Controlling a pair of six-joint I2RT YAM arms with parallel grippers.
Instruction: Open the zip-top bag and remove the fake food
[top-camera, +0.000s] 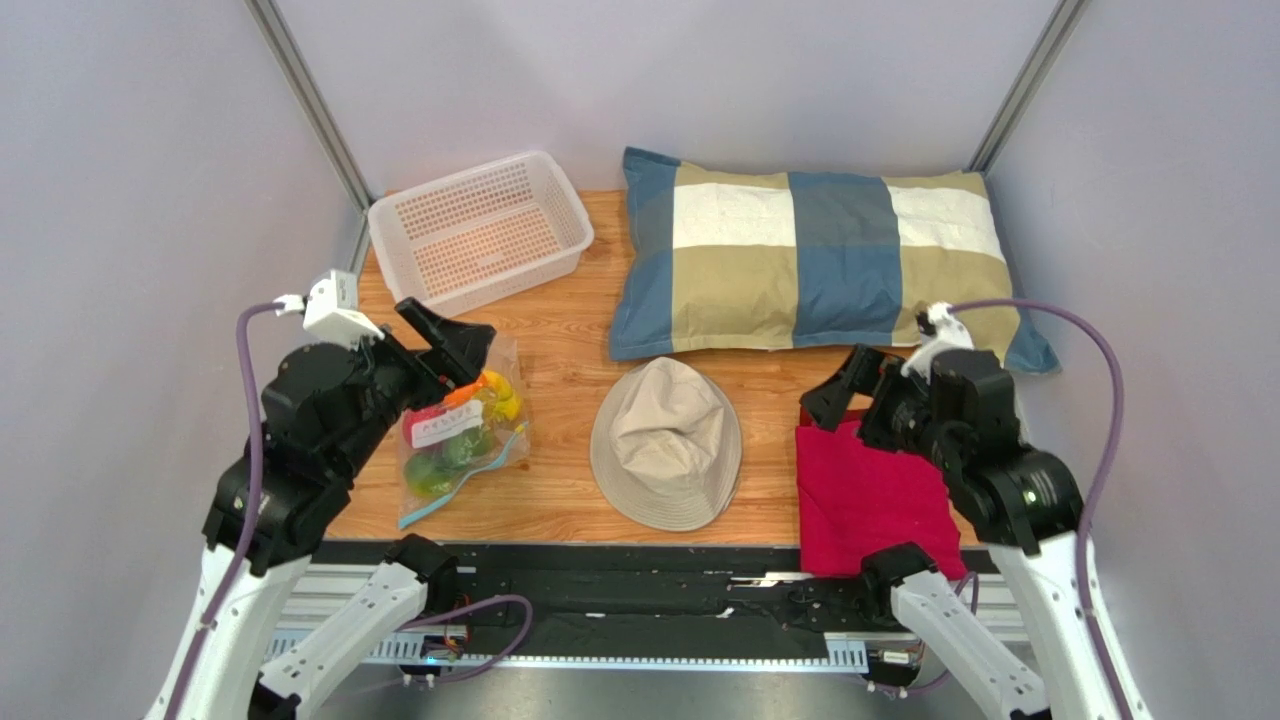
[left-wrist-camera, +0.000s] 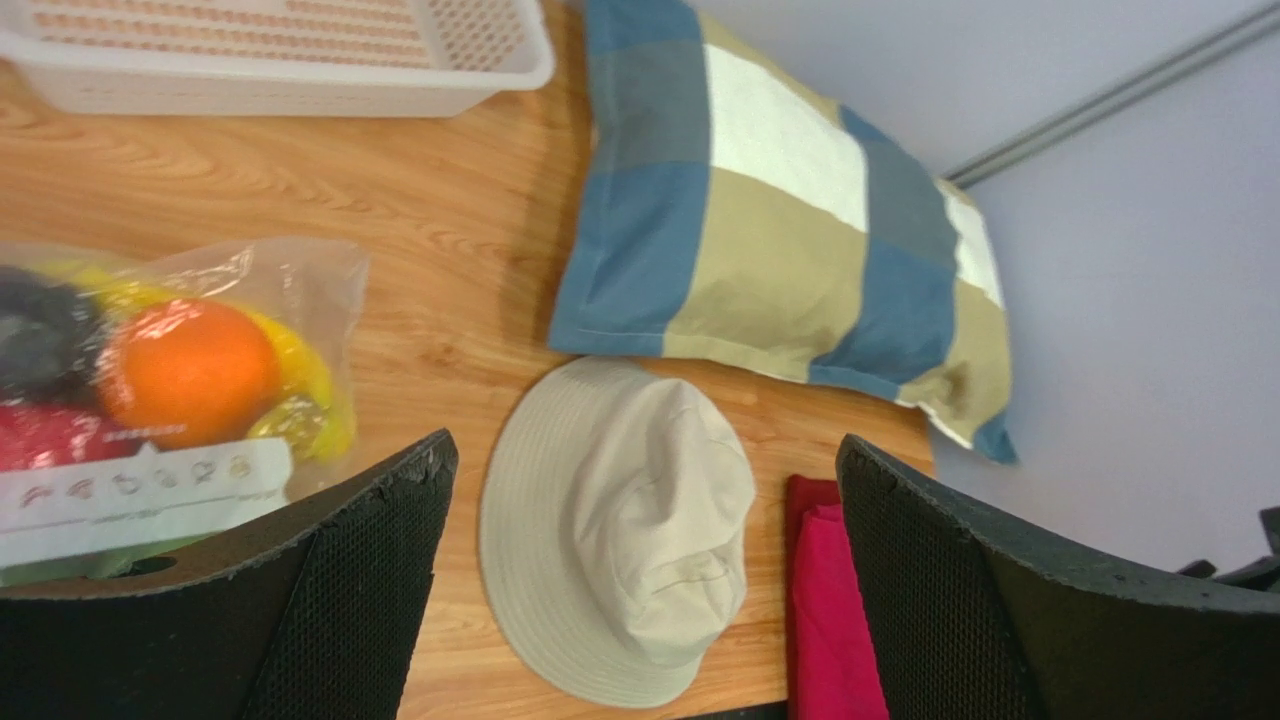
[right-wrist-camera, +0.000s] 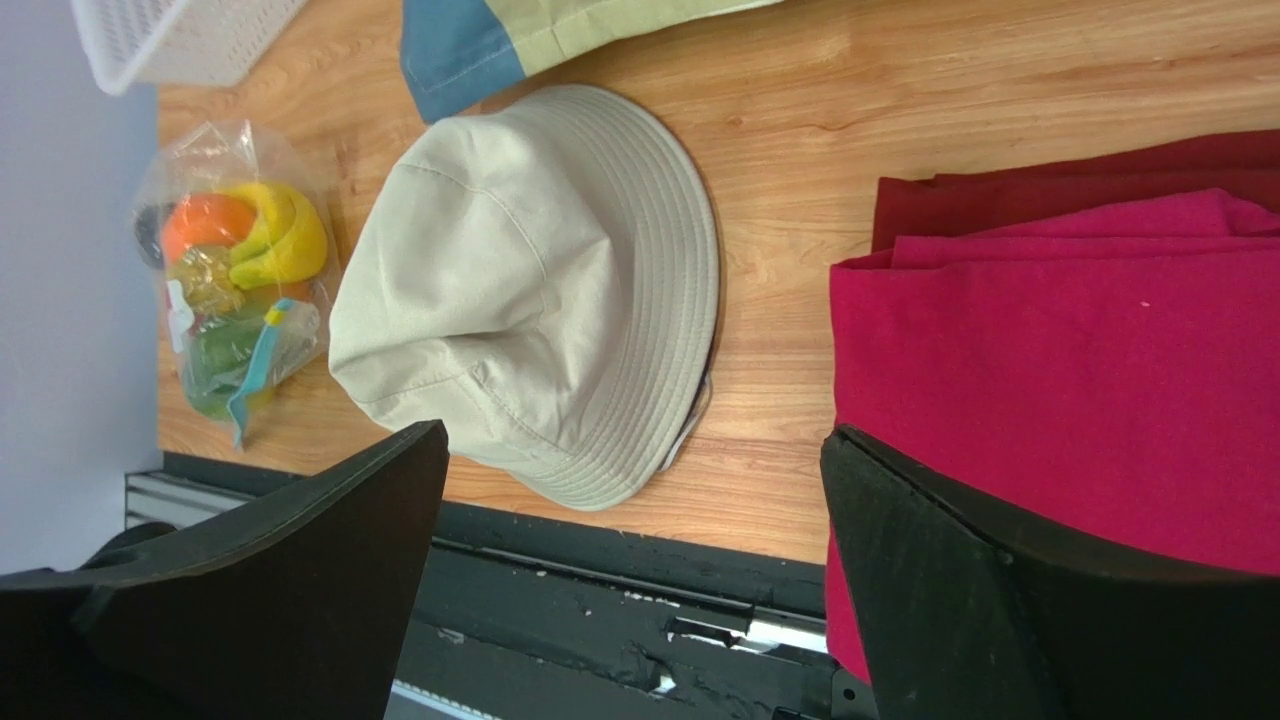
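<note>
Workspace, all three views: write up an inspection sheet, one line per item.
Surface: wooden table, no spills seen.
Job's things: zip-top bag lies at the left with the fake food inside; whether the zip is shut cannot be told.
Clutter: white basket, checked pillow, beige hat, red cloth folded at the right.
Grippers: left gripper open by the bag's edge, holding nothing; right gripper open by the red cloth, holding nothing.
Cables: purple cable looped along each arm.
Surroundings: grey walls, metal posts in the far corners.
</note>
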